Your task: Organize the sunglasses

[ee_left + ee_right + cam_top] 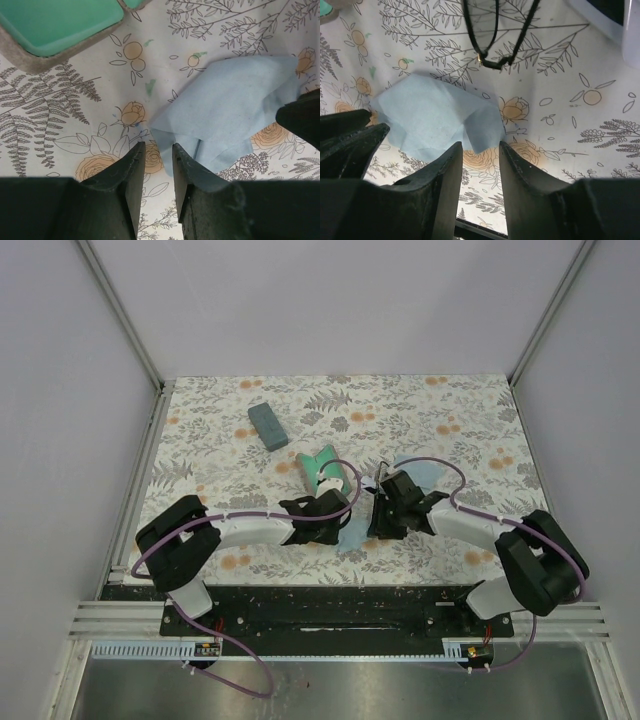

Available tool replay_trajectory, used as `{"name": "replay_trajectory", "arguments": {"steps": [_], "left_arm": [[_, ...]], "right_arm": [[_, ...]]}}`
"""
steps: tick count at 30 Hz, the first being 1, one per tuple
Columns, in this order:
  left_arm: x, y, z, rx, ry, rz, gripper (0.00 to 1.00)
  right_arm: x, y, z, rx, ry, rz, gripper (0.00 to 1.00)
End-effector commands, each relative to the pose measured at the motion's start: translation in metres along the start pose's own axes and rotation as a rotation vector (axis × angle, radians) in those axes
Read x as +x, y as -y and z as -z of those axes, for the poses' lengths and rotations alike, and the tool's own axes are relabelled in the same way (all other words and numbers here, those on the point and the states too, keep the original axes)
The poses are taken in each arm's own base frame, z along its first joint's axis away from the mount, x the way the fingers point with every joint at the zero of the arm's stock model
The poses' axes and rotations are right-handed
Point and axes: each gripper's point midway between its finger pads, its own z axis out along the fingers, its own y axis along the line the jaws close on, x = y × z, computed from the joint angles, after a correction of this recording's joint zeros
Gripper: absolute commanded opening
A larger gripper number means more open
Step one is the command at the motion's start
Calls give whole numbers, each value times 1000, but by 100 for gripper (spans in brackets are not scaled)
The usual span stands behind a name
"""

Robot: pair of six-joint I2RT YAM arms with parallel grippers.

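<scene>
The flower-printed table (450,410) is taking up most of what I am looking at, and both arms are reaching in over its near half, the left arm (250,528) and the right arm (470,525) bending toward each other so their ends are meeting near the middle. An open case (322,468) with a green lining is lying just beyond the left arm's tip, and a closed slate-blue case (267,426) is sitting farther back and to the left, well apart from everything else.

A crumpled light blue cloth (230,115) is lying flat on the table between the two grippers. The left gripper (157,147) is hovering at the cloth's edge with its jaws standing only narrowly apart; the table's print is showing through the gap and nothing is being held. The right gripper (480,147) is hanging over the opposite edge of the same cloth, its jaws standing somewhat wider, also gripping nothing.

The sunglasses (481,30) are resting on the table just past the cloth's far edge, beyond the right gripper's fingertips, their thin black frame running partly out of the wrist view and touched by neither gripper.
</scene>
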Motion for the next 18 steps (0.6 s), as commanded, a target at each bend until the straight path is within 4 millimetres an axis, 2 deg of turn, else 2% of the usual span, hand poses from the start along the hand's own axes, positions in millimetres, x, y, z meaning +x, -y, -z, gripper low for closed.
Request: {"name": "replay_trajectory", "arguments": {"steps": [1,4,8,11,12,18], "left_arm": [[-2,11,1,57,5,6,31],[-3,11,0,58,4,0,29],[-5,12,0,63,10,-3,29],[-3,13,-1,83,3,5,29],[-3,12,-1,92,0,12,28],[2,8,-8,109,-22,22,26]], "right_arm": [[-7,5,-6,100,36,31,41],[-6,8,-9,152,35,61,31],[-5,11,-13,180,21,93,24],[-7,8,-13,174,18,108,4],[-8,8,-13,173,19,111,0],[-19,4,-3,169,67,116,0]]}}
